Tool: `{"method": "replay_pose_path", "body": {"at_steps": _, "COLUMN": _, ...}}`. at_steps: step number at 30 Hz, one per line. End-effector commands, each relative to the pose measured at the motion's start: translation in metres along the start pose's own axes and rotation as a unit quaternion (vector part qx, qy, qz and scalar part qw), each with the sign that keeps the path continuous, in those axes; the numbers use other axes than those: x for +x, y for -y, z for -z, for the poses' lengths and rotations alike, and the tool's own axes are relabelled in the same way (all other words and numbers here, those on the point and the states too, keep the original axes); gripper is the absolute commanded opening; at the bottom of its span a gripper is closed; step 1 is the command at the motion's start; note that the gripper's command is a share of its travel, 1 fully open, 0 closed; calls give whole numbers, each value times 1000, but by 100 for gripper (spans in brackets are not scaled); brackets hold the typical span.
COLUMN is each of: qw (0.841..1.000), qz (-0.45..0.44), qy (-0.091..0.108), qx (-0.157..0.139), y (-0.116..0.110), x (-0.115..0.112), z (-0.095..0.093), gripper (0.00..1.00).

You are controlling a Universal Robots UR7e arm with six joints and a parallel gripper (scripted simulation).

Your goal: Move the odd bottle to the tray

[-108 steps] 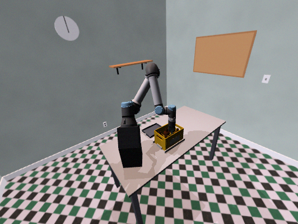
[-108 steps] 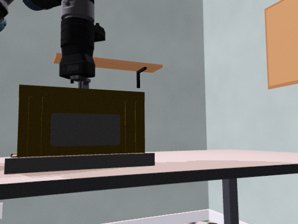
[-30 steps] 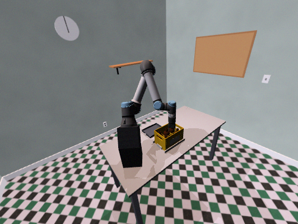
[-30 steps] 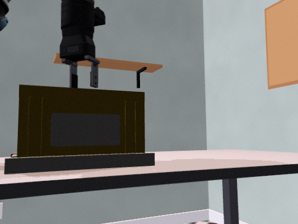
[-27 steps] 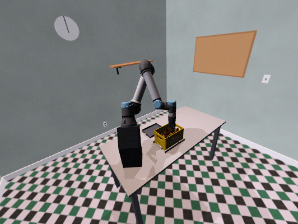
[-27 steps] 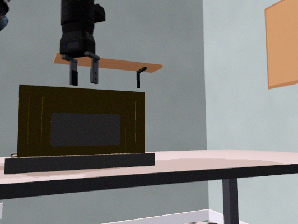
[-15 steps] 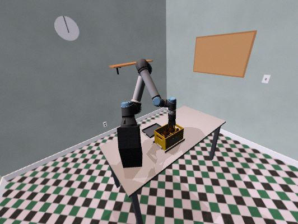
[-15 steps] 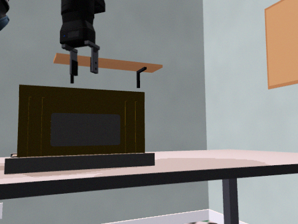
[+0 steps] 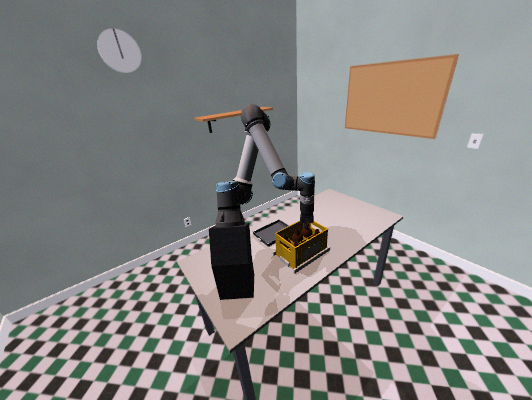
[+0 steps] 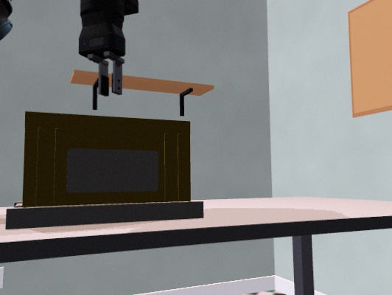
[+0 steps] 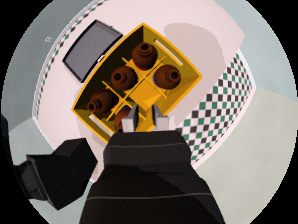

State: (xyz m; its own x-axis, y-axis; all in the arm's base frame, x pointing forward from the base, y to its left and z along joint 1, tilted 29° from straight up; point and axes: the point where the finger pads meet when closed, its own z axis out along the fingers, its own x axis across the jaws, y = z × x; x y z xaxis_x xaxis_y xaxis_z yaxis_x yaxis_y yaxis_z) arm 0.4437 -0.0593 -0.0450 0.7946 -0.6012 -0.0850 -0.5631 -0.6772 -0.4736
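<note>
Your five brown bottles stand in the yellow crate, long axes vertical, necks up; odd one not distinguishable. Above them your gripper is part-open, gripping nothing. Tray lies beside the crate.

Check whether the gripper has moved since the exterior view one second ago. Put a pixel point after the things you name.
Yes, the gripper [image 9: 306,223] [image 10: 110,94] [image 11: 145,111] rose: its fingers reached the top edge of the crate [image 9: 311,252] [image 10: 110,134] [image 11: 190,80] then, and are well above it now.
</note>
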Motion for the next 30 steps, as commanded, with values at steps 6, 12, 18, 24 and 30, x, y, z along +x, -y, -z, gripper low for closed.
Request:
{"method": "replay_pose_path", "body": {"at_steps": 6, "qw": 1000, "qz": 0, "qy": -1, "qx": 0, "y": 0, "x": 0, "z": 0, "gripper": 0}}
{"method": "replay_pose_path", "body": {"at_steps": 12, "qw": 1000, "qz": 0, "qy": -1, "qx": 0, "y": 0, "x": 0, "z": 0, "gripper": 0}}
{"method": "replay_pose_path", "body": {"at_steps": 18, "qw": 1000, "qz": 0, "qy": -1, "qx": 0, "y": 0, "x": 0, "z": 0, "gripper": 0}}
{"method": "replay_pose_path", "body": {"at_steps": 24, "qw": 1000, "qz": 0, "qy": -1, "qx": 0, "y": 1, "x": 0, "z": 0, "gripper": 0}}
{"method": "replay_pose_path", "body": {"at_steps": 30, "qw": 1000, "qz": 0, "qy": -1, "qx": -1, "y": 32, "x": -27, "z": 1, "gripper": 0}}
